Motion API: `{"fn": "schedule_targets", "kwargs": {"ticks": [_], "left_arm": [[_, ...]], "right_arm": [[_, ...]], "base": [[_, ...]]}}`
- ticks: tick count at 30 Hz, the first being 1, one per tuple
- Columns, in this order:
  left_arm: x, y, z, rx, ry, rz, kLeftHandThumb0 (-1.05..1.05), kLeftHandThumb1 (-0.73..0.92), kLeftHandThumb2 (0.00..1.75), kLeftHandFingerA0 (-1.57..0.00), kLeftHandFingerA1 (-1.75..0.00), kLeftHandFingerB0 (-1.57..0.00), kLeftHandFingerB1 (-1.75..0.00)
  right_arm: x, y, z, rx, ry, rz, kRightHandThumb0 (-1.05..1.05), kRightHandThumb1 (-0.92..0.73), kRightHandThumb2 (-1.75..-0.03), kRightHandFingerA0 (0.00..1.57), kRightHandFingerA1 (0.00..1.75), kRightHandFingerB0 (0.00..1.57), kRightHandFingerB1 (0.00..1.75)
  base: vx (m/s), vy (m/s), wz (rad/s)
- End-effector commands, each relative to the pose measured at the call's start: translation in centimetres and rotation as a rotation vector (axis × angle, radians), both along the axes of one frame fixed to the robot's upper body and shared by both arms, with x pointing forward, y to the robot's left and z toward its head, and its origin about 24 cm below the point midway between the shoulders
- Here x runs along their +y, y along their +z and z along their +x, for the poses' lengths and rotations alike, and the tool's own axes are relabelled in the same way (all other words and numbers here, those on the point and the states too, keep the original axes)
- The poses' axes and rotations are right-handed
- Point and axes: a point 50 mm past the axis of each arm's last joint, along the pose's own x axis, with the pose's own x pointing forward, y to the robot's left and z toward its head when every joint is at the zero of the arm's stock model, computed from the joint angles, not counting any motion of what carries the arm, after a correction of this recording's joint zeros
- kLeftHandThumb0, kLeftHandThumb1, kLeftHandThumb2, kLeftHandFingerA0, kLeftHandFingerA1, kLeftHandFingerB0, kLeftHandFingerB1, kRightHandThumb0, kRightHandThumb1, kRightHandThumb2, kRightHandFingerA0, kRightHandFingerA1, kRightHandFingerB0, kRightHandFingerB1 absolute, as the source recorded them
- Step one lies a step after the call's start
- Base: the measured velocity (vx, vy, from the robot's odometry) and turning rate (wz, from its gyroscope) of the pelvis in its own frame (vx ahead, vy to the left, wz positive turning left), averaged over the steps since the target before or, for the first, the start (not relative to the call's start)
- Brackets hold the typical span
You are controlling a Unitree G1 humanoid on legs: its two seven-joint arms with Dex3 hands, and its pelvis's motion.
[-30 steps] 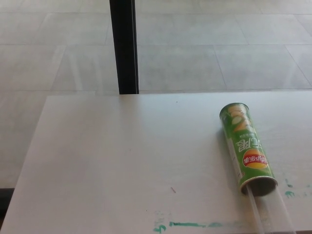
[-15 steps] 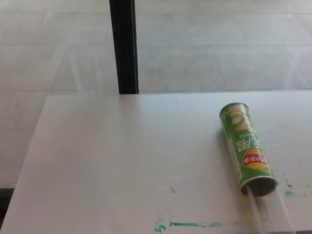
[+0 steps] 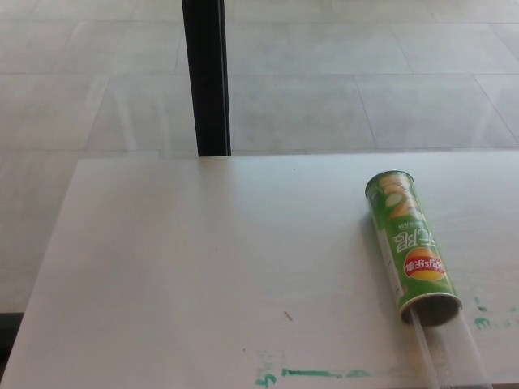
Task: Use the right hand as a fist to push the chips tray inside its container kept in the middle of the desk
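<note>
Green chips can lying on the white counter, no robot hand in sight.

Head view: the green cylindrical cardboard chips container lies on its side at the right part of the white counter, open end toward the near edge. A clear plastic chips tray sticks out of that opening. Green paint marks are near the front edge. Neither hand shows, so their state cannot be told.

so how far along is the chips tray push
Nothing looks done yet. The green chips can lies on its side on the desk, and the clear tray sticks out of its open near end toward the desk's front edge. Neither robot hand is in view, so nothing is in hand. The whole push is left.
</note>
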Motion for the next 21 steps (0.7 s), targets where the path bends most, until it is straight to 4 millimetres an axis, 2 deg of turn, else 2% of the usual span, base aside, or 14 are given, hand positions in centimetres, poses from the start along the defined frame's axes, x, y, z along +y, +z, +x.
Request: {"fn": "schedule_targets", "kwargs": {"ticks": [1,7,8,10,11,13,14,16,17,19,20,21], "left_arm": [[0.6,0.6,-0.3,0.0,0.023,0.019,-0.28,0.28,1.7,-0.41,-1.04,-0.26,-0.86],[0.6,0.6,-0.2,0.002,0.0,0.027,-0.3,0.28,1.7,-0.4,-1.02,-0.24,-0.84],[0.6,0.6,-0.2,-0.004,0.011,0.019,-0.18,0.61,1.34,-0.46,-0.84,-0.32,-0.75],[0.6,0.7,-0.2,0.003,-0.005,0.032,-0.21,0.56,1.32,-0.47,-0.85,-0.34,-0.76],[0.6,0.7,-0.2,-0.008,0.009,0.025,-0.35,0.23,1.7,-0.38,-1.01,-0.24,-0.85],[0.6,0.7,0.0,0.002,-0.004,0.032,-0.34,0.24,1.72,-0.4,-1.04,-0.27,-0.88],[0.6,0.7,0.0,0.0,-0.003,0.03,-0.19,0.58,1.33,-0.49,-0.86,-0.34,-0.76],[0.6,0.8,0.0,0.005,-0.012,0.036,-0.2,0.57,1.33,-0.49,-0.86,-0.35,-0.77],[0.6,0.7,0.0,0.003,-0.001,0.033,-0.35,0.24,1.71,-0.45,-1.07,-0.28,-0.87],[0.7,0.7,-0.1,0.001,0.014,0.028,-0.35,0.24,1.71,-0.45,-1.07,-0.28,-0.87],[0.6,0.6,-0.2,-0.009,0.013,0.022,-0.21,0.57,1.33,-0.52,-0.88,-0.33,-0.75],[0.6,0.7,-0.1,-0.008,0.004,0.032,-0.21,0.55,1.32,-0.54,-0.89,-0.34,-0.76]], "right_arm": [[-1.3,-1.9,1.7,0.013,-0.068,-0.408,-0.65,-0.82,-0.65,0.89,0.7,0.63,0.45],[-1.2,-3.0,2.0,0.035,-0.084,-0.456,-0.64,-0.81,-0.64,0.87,0.71,0.63,0.45],[-1.2,-3.1,2.1,0.037,-0.08,-0.474,-0.65,-0.82,-0.64,0.87,0.73,0.63,0.44],[-1.2,-3.7,2.1,0.027,-0.081,-0.479,-0.66,-0.8,-0.64,0.85,0.75,0.65,0.46],[-1.3,-3.9,2.0,0.03,-0.083,-0.481,-0.65,-0.81,-0.64,0.86,0.74,0.65,0.46],[-1.4,-4.2,2.0,0.047,-0.087,-0.521,-0.66,-0.83,-0.66,0.83,0.75,0.63,0.45],[-1.5,-4.3,2.0,0.038,-0.087,-0.525,-0.66,-0.82,-0.65,0.85,0.84,0.64,0.45],[-1.5,-4.4,2.1,0.032,-0.088,-0.531,-0.65,-0.82,-0.65,0.86,0.84,0.64,0.45],[-1.6,-4.4,2.2,0.027,-0.09,-0.538,-0.66,-0.83,-0.65,0.86,0.86,0.64,0.45],[-1.7,-4.5,2.3,0.02,-0.092,-0.549,-0.66,-0.83,-0.65,0.86,0.86,0.64,0.45],[-1.7,-4.2,2.4,0.013,-0.09,-0.583,-0.66,-0.85,-0.65,0.83,0.82,0.62,0.45],[-1.7,-4.2,2.5,-0.015,-0.099,-0.572,-0.66,-0.82,-0.65,0.85,0.89,0.64,0.45]], "base": [[0.0,0.0,0.0],[0.0,0.0,0.0],[0.0,0.0,0.0],[0.0,0.0,0.0],[0.0,0.0,0.0],[0.0,0.0,0.0],[0.0,0.0,0.0],[0.0,0.0,0.0],[0.0,0.0,0.0],[0.0,0.0,0.0],[0.0,0.0,0.0],[0.0,0.0,0.0]]}}
